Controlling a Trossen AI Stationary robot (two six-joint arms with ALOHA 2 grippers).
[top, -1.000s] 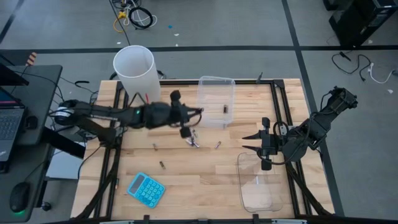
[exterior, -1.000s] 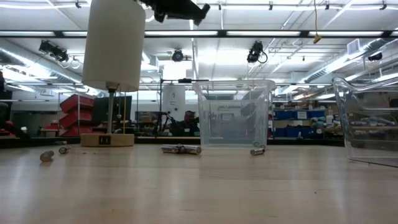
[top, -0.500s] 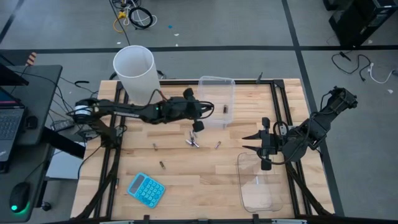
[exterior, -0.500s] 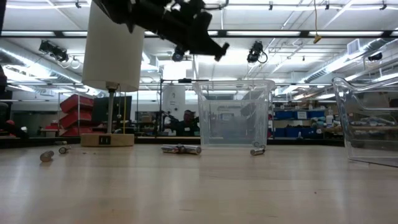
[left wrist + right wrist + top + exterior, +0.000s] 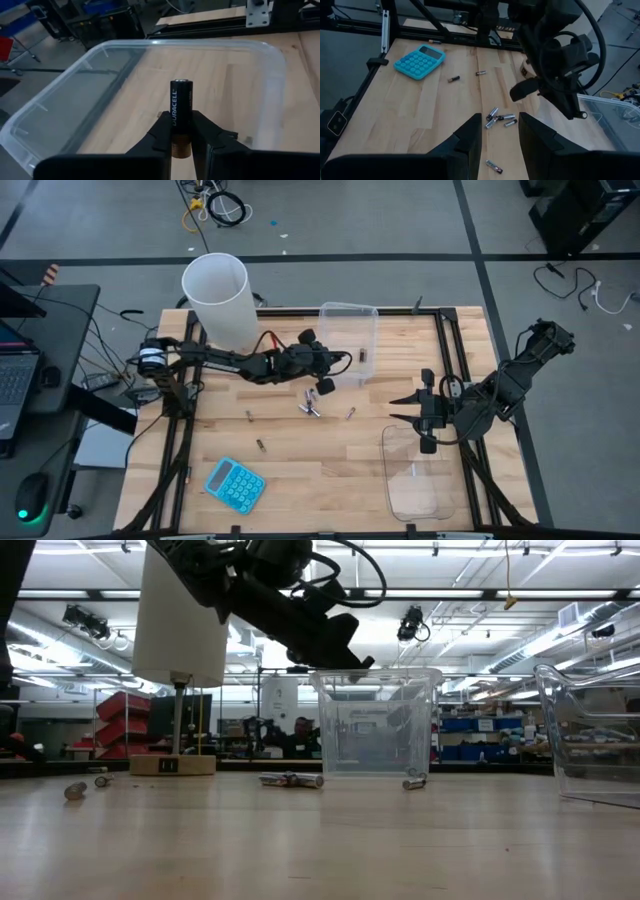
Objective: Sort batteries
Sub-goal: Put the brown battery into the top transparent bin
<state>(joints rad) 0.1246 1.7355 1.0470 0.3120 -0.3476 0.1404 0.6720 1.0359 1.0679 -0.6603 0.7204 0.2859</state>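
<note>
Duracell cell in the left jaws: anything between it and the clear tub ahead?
Nothing visible. The left gripper holds the Duracell cell upright just above the near rim of the clear tub, whose open top lies directly ahead.

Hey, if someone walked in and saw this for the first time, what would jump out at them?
Most striking is the left gripper pinching a dark Duracell battery upright over the clear plastic tub at the table's far edge. Next, the tall white cylinder standing at the far left corner, and the bright blue calculator near the front left edge. A small cluster of loose batteries lies mid-table, while the right gripper waits open beside a second clear tub.
</note>
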